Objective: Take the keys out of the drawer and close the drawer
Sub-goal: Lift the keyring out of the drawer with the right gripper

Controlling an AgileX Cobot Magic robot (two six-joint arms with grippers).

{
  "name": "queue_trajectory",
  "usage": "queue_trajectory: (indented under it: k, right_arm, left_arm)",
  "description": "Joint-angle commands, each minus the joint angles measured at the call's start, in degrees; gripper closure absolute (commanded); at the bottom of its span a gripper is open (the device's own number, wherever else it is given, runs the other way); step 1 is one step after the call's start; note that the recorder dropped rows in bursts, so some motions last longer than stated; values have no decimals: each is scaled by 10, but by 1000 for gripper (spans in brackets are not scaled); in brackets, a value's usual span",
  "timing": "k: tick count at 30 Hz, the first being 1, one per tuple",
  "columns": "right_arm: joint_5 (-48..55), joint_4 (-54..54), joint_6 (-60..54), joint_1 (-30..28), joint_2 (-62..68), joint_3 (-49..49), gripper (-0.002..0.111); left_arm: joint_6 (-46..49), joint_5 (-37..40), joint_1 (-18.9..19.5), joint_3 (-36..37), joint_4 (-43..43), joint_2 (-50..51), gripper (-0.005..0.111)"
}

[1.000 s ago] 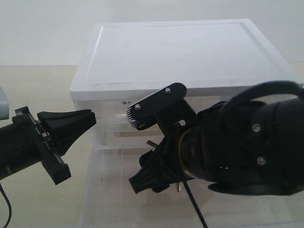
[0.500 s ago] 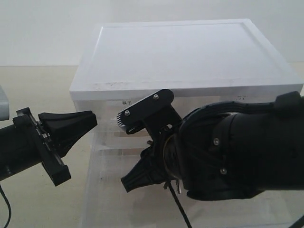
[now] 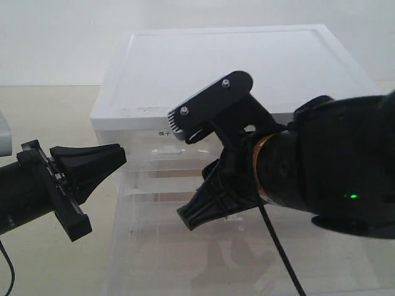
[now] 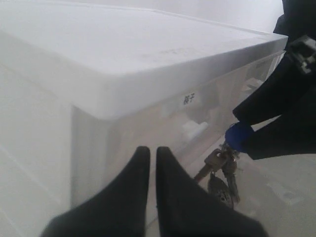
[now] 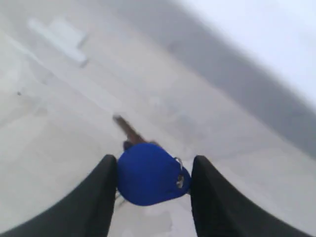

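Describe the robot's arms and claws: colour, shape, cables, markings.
Both are matt black. The left claw has tapering wedge fingers. Above the right claw sits a housing with two screws; a black cable hangs below; a green light glows.

The left end effector [image 3: 121, 154] had tapered matte black fingers [image 3: 86, 163]. The black right arm [image 3: 321, 179] bore a bracket [image 3: 210, 102] with two silver screws [image 3: 184, 111], a green light [image 3: 352, 197] and a black cable [image 3: 281, 246].

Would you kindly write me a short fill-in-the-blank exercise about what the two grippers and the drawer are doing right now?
1. The right gripper holds the keys by their ____ plastic tag.
2. The left gripper is ____ and holds nothing.
3. The transparent drawer is not yet closed; it stands ____.

Missing words: blue; shut; open.
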Motion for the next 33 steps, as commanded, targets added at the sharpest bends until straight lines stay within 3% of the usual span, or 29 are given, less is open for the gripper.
queue_trajectory:
  k: [1, 19, 33]
  right_arm:
    - [21, 46, -58, -1, -22, 0, 108]
    - [98, 26, -91, -1, -223, 0, 108]
    - [301, 72, -182, -1, -451, 0, 108]
  left_arm:
    - [-8, -6, -5, -2, 3, 3, 102]
    - [-8, -6, -5, -2, 10, 3, 102]
    - [-8, -6, -5, -2, 12, 3, 102]
